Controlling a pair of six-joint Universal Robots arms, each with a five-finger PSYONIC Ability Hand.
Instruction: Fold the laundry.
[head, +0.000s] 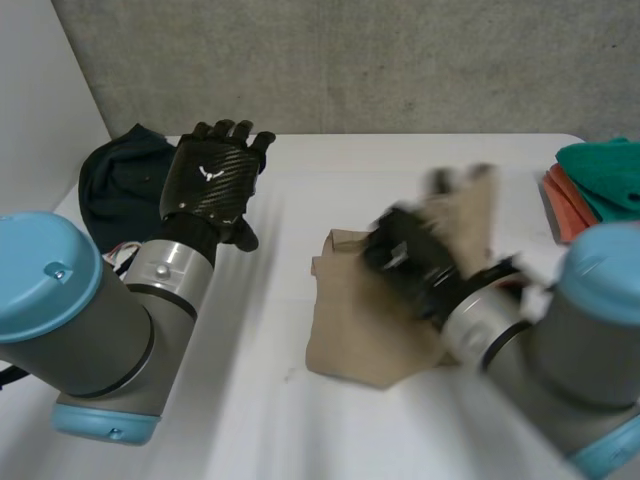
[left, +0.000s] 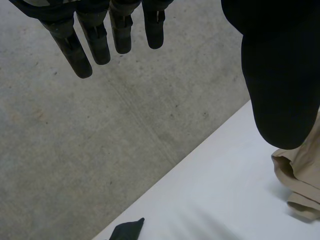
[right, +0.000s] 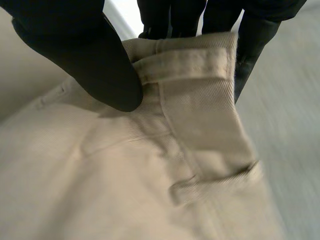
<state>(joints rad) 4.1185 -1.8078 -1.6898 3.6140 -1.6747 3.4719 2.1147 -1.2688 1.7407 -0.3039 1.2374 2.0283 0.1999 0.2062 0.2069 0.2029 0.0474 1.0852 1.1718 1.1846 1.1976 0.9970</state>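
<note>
The right hand pinches the waistband of the beige trousers between thumb and fingers, probably to carry that edge over for a fold. The trousers lie mid-surface. At their 10 o'clock the left hand hovers empty with fingers straight, seemingly keeping clear.

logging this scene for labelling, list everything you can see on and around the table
tan garment: one, beige, middle of the table
dark garment: one, navy-black, bunched at the far left
green cloth: one, teal, far right, on the red cloth
red cloth: one, orange-red, under the green cloth
table: one, white
left hand: black, open, beside the dark garment
right hand: black, thumb and fingers pinching the tan garment's band
</note>
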